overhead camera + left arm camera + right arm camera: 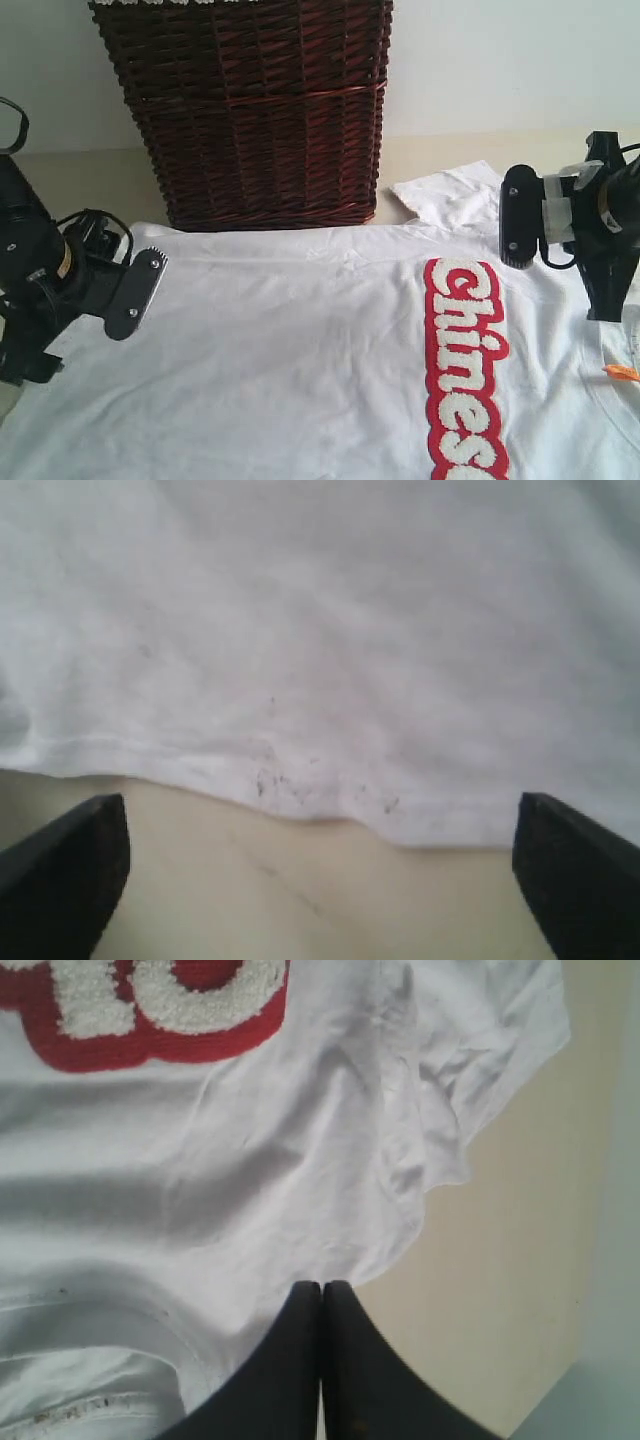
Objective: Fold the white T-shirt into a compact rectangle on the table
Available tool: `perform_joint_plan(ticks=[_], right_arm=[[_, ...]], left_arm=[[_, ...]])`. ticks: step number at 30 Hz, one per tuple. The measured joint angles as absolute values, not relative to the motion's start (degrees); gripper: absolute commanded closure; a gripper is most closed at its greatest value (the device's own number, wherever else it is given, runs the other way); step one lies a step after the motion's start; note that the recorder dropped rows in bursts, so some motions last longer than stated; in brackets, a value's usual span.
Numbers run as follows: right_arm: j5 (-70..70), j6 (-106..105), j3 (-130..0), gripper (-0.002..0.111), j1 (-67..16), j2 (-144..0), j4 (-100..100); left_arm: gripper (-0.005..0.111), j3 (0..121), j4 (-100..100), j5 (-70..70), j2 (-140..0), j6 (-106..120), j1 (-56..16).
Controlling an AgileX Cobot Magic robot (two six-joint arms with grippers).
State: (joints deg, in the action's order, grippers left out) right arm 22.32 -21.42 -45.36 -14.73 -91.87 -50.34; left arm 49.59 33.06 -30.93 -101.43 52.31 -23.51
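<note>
Fingers (60, 870) on the left arm stand wide open, empty, at the hem (300, 810) of the white T-shirt (300, 340); it lies flat on the counter (430, 160) toward 3 o'clock, long axis 9-to-3. Right fingers (300, 1360) are closed, holding nothing.

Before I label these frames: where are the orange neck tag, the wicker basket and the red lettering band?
orange neck tag (621, 372), exterior view, its middle.
wicker basket (250, 110), exterior view, front wall.
red lettering band (465, 370), exterior view, mid-length.

The white T-shirt (300, 340) runs off the lower edge.
</note>
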Motion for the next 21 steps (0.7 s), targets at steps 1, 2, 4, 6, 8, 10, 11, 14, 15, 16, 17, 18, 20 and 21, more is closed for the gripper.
perform_joint_plan(ticks=[1, 2, 4, 6, 8, 10, 11, 14, 15, 16, 17, 18, 20, 21], right_arm=[[22.12, -21.76, -45.36, 0.108, -14.73, -91.87, -49.53], [21.84, -21.76, -45.36, 0.108, -14.73, -91.87, -48.82], [21.16, -21.95, -45.36, 0.108, -14.73, -91.87, -47.58], [20.50, -22.15, -45.36, 0.108, -14.73, -91.87, -46.18], [19.83, -22.40, -45.36, 0.108, -14.73, -91.87, -45.15], [19.51, -22.39, -45.36, 0.108, -14.73, -91.87, -44.26], [19.22, -22.51, -45.36, 0.108, -14.73, -91.87, -43.73], [17.95, -23.04, -45.36, 0.108, -14.73, -91.87, -41.87], [17.54, -23.37, -45.36, 0.108, -14.73, -91.87, -41.45], [17.24, -23.49, -45.36, 0.108, -14.73, -91.87, -41.21], [17.00, -23.62, -45.36, 0.108, -14.73, -91.87, -41.19], [16.77, -23.71, -45.36, 0.108, -14.73, -91.87, -41.09], [16.52, -23.85, -45.36, 0.108, -14.73, -91.87, -40.84], [16.37, -23.85, -45.36, 0.108, -14.73, -91.87, -40.84]], left_arm=[[0.002, 49.59, 35.67, -32.28, -101.19, 52.42, -23.51], [0.002, 49.59, 36.85, -33.04, -101.06, 51.73, -23.51], [0.002, 49.59, 37.51, -32.78, -100.91, 48.02, -23.38], [0.002, 49.59, 36.22, -31.40, -100.80, 45.51, -23.38], [0.002, 49.59, 34.11, -30.46, -100.77, 49.03, -23.38], [0.002, 49.59, 30.14, -31.00, -100.77, 57.28, -23.17], [0.002, 50.00, 28.30, -32.00, -100.77, 59.84, -22.86], [0.002, 52.74, 21.17, -35.81, -100.77, 66.91, -20.06], [0.002, 54.12, 17.17, -37.68, -100.77, 71.04, -18.80], [0.002, 55.53, 12.20, -40.45, -100.77, 76.43, -17.54], [0.002, 56.65, 6.94, -43.79, -100.77, 80.70, -16.27], [0.002, 58.02, 1.83, -47.41, -100.90, 85.28, -15.15], [0.002, 60.58, -5.02, -52.29, -101.71, 90.38, -13.36], [0.002, 61.60, -6.39, -53.07, -102.27, 91.36, -12.99]])
